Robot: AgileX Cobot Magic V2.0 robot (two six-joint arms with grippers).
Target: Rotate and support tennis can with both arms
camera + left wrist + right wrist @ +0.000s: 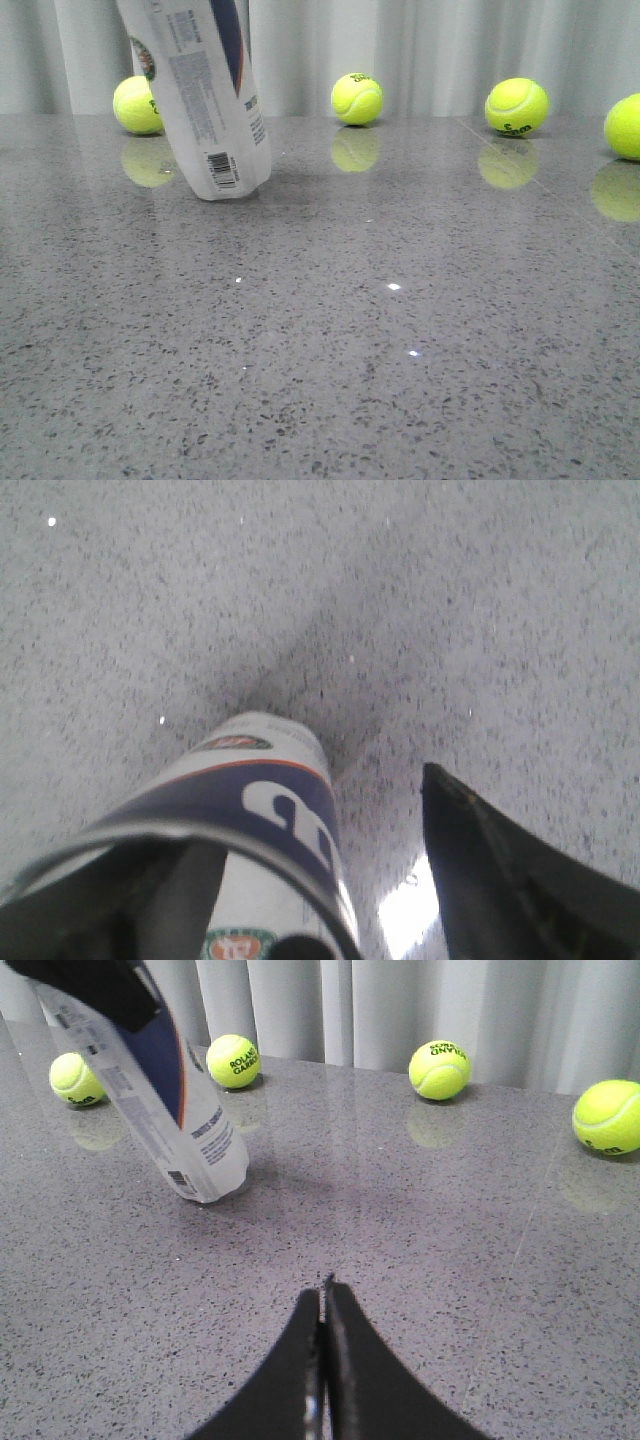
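The tennis can (210, 110) leans tilted at the far left of the table, its lower end on the surface and its top cut off by the front view's edge. In the right wrist view the can (170, 1110) has a black part of my left gripper (90, 985) at its top. In the left wrist view I look down along the can (265, 780). One finger (180, 900) of my left gripper (310, 810) shows inside the can's mouth; the other finger (500, 880) stands apart outside it. My right gripper (322, 1295) is shut and empty, over the table, well short of the can.
Several yellow-green tennis balls lie along the back of the grey speckled table (350, 330): one behind the can (137, 104), one in the middle (357, 98), one further right (516, 106) and one at the right edge (625, 126). A pale curtain hangs behind them.
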